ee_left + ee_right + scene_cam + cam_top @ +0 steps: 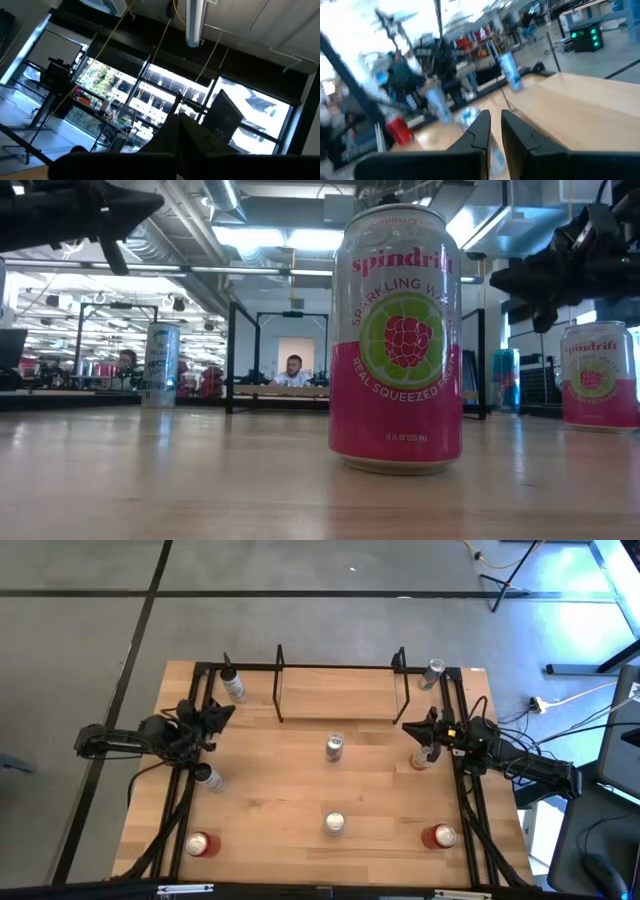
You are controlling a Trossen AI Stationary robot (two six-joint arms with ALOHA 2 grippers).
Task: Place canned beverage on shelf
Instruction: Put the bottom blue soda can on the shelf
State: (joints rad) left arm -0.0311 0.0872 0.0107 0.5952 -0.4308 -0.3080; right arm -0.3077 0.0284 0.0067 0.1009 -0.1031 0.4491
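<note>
**Operator:** Light-wood tabletop (pixel 270 780): report the shelf position and can positions.

**Technician:** The low light-wood shelf with two black wire end frames (pixel 338 695) stands at the far edge of the table, centred, with nothing on its board. A silver can (pixel 334 747) stands just in front of the shelf, and a second silver-topped can (pixel 334 824) stands near the front edge. In the low view this front can is a pink raspberry-print sparkling-water can (pixel 396 340), upright. Red cans stand at the front left corner (pixel 200 844) and the front right corner (pixel 440 836).

**Operator:** Report the left gripper.

**Technician:** The left gripper (pixel 222 715) hovers above the table's left side, between a pale can standing near the far left corner (pixel 233 686) and another pale can (pixel 208 777). Its fingers are nearly closed and carry nothing.

**Operator:** Report the right gripper.

**Technician:** The right gripper (pixel 420 732) hangs beside the shelf's right end frame, above a pink can (pixel 420 757). Its fingers (pixel 480 127) show a narrow gap and hold nothing. A silver can (pixel 433 671) stands near the far right corner.
</note>
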